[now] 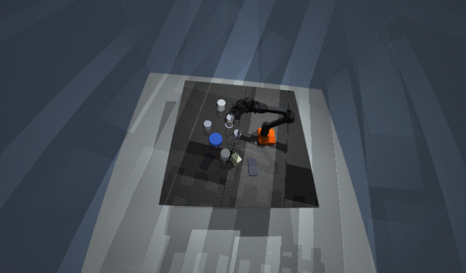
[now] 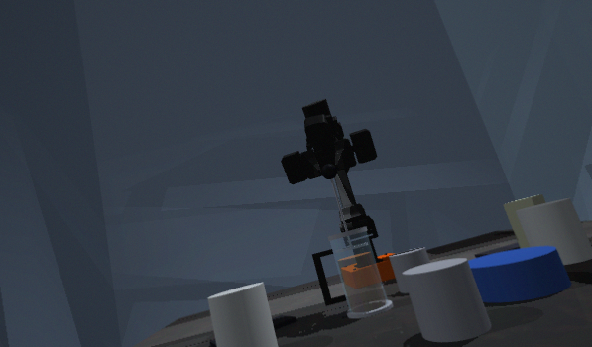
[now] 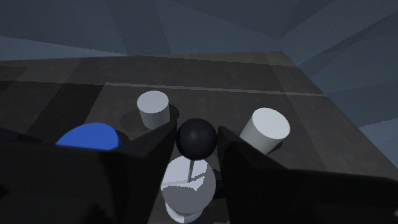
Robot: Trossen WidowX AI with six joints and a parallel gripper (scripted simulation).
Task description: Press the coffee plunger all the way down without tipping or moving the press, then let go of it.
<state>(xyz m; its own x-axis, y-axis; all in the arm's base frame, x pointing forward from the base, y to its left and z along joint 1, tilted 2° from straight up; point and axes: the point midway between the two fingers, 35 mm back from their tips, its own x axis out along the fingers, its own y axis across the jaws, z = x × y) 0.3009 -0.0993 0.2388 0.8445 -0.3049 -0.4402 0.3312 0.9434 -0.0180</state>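
The coffee press (image 1: 229,122) (image 2: 361,285) (image 3: 187,192) stands upright on the dark table, a clear cylinder with a pale base ring and a black side handle (image 2: 321,280). Its thin plunger rod (image 2: 338,198) stands far up out of the lid, topped by a black ball knob (image 2: 329,171) (image 3: 196,139). My gripper (image 3: 197,129) is shut on the knob, with one finger on each side of it, high above the press. In the top view the arm hides the knob.
A white cylinder (image 1: 221,104) (image 2: 242,317) (image 3: 270,125), a grey-white cylinder (image 1: 208,125) (image 2: 448,302) (image 3: 154,106) and a blue disc (image 1: 215,139) (image 2: 520,275) (image 3: 92,135) stand around the press. A third cylinder (image 1: 225,154) stands beside a pale yellow block (image 1: 236,158).
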